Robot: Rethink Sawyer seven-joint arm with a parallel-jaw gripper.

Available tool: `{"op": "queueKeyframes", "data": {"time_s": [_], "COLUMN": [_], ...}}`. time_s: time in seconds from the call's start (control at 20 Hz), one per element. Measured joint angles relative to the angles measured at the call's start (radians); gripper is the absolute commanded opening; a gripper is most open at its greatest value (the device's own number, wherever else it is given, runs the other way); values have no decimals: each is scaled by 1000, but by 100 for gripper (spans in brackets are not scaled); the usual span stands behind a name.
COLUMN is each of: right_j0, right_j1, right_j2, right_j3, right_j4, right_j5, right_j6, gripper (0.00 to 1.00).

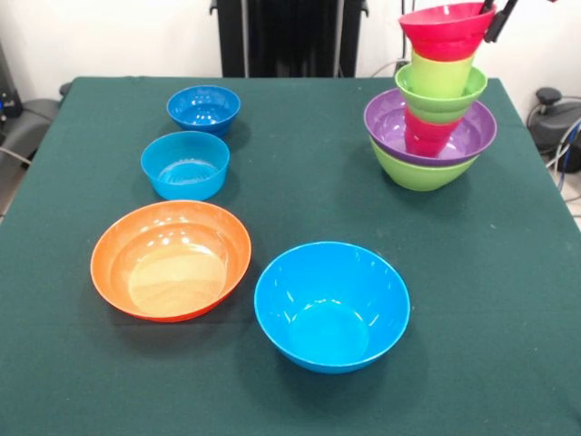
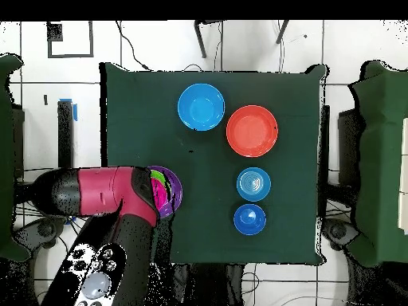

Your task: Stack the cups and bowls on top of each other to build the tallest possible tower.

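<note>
Hand (image 1: 497,16) at the pink-red bowl (image 1: 447,29) topping the tower (image 1: 434,127); its grip state cannot be told. Placement step, judged. Next: fetch the small dark blue bowl (image 1: 203,108).

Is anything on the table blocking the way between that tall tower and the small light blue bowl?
Nothing visible does. Bare green cloth lies between the tower of nested plastic pieces and the small light blue plastic bowl; the small dark blue plastic bowl sits behind it, off that line.

Glossy magenta-red arm (image 2: 103,191) with black joint sections and grey round buttons.
</note>
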Motion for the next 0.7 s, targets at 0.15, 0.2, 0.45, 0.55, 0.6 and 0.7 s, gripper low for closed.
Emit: {"op": "queueKeyframes", "data": {"time_s": [0.15, 0.2, 0.45, 0.55, 0.6, 0.7], "right_j0": [0, 0, 0, 0, 0, 0], "right_j1": [7, 10, 17, 18, 18, 18], "right_j2": [-5, -6, -14, -18, -20, -25], "right_j3": [-4, -4, -4, -4, -4, -4], "right_j4": [0, 0, 0, 0, 0, 0], "right_j5": [-5, -6, -7, -7, -7, -7], "right_j6": [0, 0, 0, 0, 0, 0], "gripper": [0, 0, 0, 0, 0, 0]}}
